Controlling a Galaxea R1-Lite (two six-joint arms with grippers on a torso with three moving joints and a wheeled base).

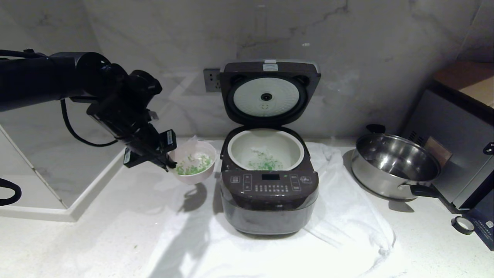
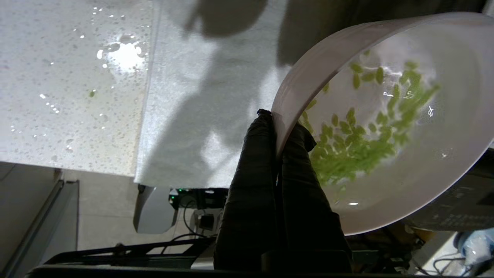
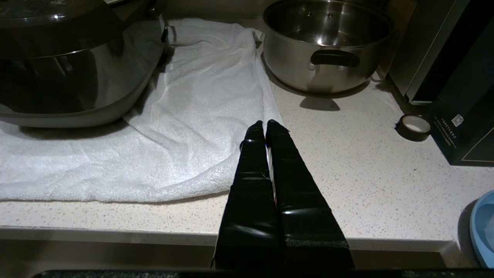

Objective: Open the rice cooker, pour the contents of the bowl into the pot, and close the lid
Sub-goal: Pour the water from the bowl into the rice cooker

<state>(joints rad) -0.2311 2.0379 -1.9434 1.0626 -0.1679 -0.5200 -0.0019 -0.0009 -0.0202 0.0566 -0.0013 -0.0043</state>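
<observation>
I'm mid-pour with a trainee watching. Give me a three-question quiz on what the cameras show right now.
1. True or false: the lid of the rice cooker stands open.
2. Multiple choice: the left gripper is shut on A) the bowl by its rim, B) the steel pan, C) nothing.
3. Where do the green bits lie now?

Key:
1. True; its white inner plate faces forward.
2. A; the bowl hangs in the air, left of the cooker.
3. Partly in the bowl, partly in the white inner pot. The right gripper idles shut above the counter edge.
</observation>
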